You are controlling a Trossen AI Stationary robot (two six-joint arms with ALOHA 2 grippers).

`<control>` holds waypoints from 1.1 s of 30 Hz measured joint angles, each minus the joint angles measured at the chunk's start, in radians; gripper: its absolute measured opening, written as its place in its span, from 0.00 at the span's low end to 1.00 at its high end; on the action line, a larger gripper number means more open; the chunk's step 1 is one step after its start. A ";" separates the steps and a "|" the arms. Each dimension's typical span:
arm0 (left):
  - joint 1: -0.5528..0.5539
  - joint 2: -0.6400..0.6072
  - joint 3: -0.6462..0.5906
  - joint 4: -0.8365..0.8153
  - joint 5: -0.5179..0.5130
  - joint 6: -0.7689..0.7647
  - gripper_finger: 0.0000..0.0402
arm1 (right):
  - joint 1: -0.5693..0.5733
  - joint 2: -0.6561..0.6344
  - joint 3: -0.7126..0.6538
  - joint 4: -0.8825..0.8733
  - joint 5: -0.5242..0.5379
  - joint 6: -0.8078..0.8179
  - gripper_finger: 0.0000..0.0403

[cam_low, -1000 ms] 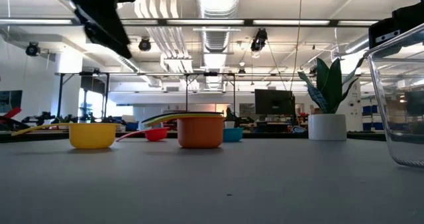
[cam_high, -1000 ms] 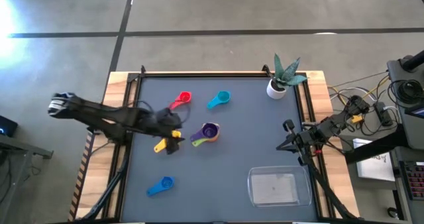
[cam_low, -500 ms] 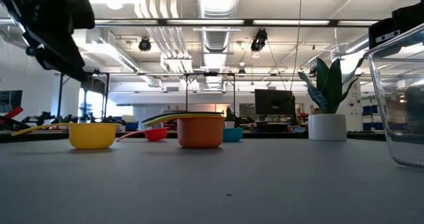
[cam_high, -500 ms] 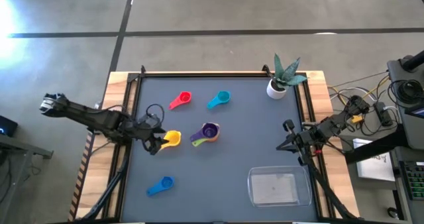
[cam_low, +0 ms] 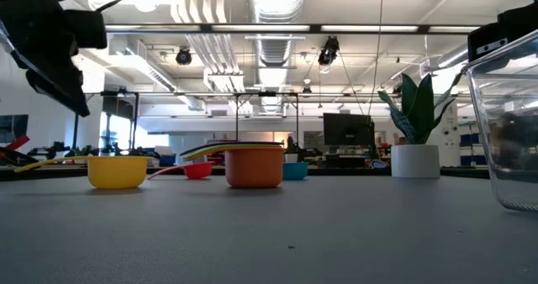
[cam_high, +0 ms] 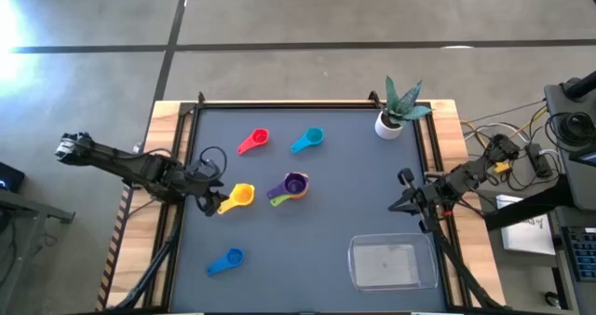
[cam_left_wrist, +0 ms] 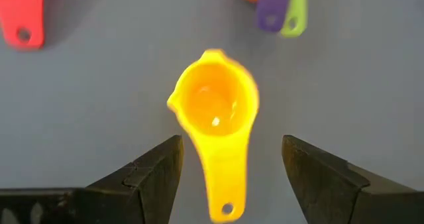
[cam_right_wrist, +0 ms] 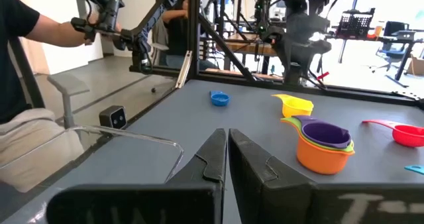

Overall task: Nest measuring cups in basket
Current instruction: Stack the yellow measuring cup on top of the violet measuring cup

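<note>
Left hand: I'm hovering the left hand point(cam_left_wrist: 228, 177) with fingers apart, straddling the yellow cup point(cam_left_wrist: 215, 108) handle so a pinch can land there.
Yellow cup: lying upright on the worktop point(cam_high: 307, 240), beside the orange-green-purple stack point(cam_high: 291, 186).
Basket: the basket point(cam_high: 392, 263) is sitting well apart from the yellow cup, holding no cups.
Right hand: I'm parking the right hand point(cam_right_wrist: 227, 159), fingers together, near the basket.

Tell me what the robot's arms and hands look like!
Both arms are dark, thin and jointed. The left hand has two dark, wedge-shaped fingers. The right hand has two flat dark fingers pressed together. In the high view a thin black cable loops beside the left arm, and the right arm has small red and yellow bits, with cables trailing behind it.
</note>
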 joint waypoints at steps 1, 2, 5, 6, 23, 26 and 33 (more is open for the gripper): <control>-0.002 0.000 -0.003 -0.012 0.001 -0.011 0.60 | 0.000 0.000 0.000 0.000 0.000 0.000 0.02; -0.005 0.000 -0.004 -0.027 0.004 -0.025 0.60 | 0.000 0.000 0.000 0.000 0.000 0.000 0.02; -0.009 0.003 -0.004 -0.068 0.006 -0.060 0.60 | 0.000 0.000 0.000 0.000 0.000 0.000 0.02; -0.010 0.004 -0.004 -0.076 0.006 -0.068 0.60 | 0.000 0.000 0.000 0.000 0.000 0.000 0.02; 0.024 0.153 -0.004 0.020 -0.115 -0.093 0.60 | 0.000 0.000 0.000 0.000 0.000 0.000 0.02; 0.039 0.205 -0.004 0.047 -0.119 -0.075 0.60 | 0.000 0.000 0.000 0.000 0.000 0.000 0.02; 0.078 0.314 -0.005 0.063 -0.119 -0.064 0.60 | 0.000 0.000 0.000 0.000 0.000 0.000 0.02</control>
